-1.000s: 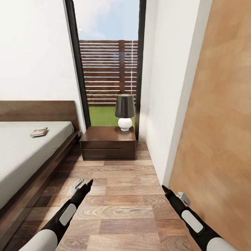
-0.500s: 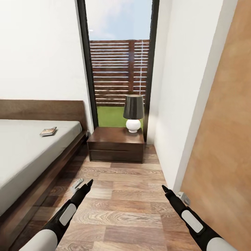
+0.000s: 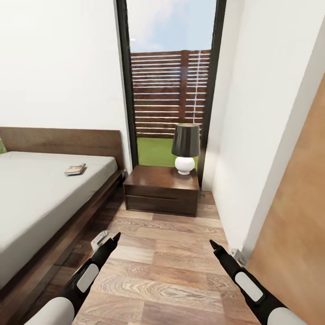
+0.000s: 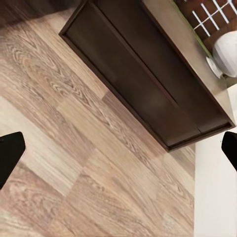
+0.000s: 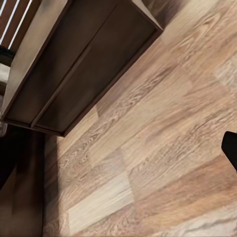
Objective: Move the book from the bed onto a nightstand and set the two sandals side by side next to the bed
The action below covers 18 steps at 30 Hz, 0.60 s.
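The book lies flat on the grey mattress of the bed, near the headboard, at the left of the head view. A dark-brown nightstand with two drawers stands beside the bed under the window; it also appears in the wrist views. My left gripper hangs open and empty over the floor by the bed frame, its fingertips wide apart. My right gripper is open and empty, low near the right wall. The sandals are out of view.
A dark-shaded lamp stands on the nightstand's right part. A light wooden door and a white wall close off the right side. Wood-plank floor runs between bed and wall up to the nightstand.
The whole head view has shifted: bed, nightstand and window sit further right, and more of the bed shows, so the camera has turned left. Both arms hold the same pose.
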Available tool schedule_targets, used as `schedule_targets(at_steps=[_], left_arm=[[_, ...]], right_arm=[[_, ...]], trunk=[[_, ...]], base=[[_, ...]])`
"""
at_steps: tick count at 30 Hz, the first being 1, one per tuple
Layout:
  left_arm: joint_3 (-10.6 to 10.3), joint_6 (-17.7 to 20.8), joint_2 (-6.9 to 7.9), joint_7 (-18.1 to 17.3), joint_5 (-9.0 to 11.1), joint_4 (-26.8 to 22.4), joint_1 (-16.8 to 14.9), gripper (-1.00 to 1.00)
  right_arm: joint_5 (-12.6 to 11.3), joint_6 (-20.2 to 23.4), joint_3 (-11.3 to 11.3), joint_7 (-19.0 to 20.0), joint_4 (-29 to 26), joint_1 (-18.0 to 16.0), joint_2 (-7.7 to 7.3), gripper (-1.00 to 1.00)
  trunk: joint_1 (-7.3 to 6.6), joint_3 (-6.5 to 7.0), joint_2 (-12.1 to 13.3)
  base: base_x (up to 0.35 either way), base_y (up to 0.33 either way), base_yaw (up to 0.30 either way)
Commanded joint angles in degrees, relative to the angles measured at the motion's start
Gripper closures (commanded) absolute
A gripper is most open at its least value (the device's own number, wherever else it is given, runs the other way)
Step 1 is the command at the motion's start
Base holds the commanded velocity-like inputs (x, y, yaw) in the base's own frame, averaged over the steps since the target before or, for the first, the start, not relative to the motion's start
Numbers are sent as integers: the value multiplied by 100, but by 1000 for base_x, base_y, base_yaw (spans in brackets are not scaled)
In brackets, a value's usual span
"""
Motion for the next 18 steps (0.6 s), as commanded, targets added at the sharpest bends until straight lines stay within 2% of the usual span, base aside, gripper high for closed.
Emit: schedule_targets(at_steps=[1, 18], left_arm=[[8, -1, -1, -39, 51, 10, -5, -100], [7, -1, -1, -39, 51, 10, -12, -100]], right_arm=[[-60, -29, 46, 13, 4, -4, -8, -100], [-57, -37, 47, 13, 11, -4, 15, -100]], trunk=[[0, -5, -2], [0, -5, -2]], base=[[153, 0, 167], [153, 0, 166]])
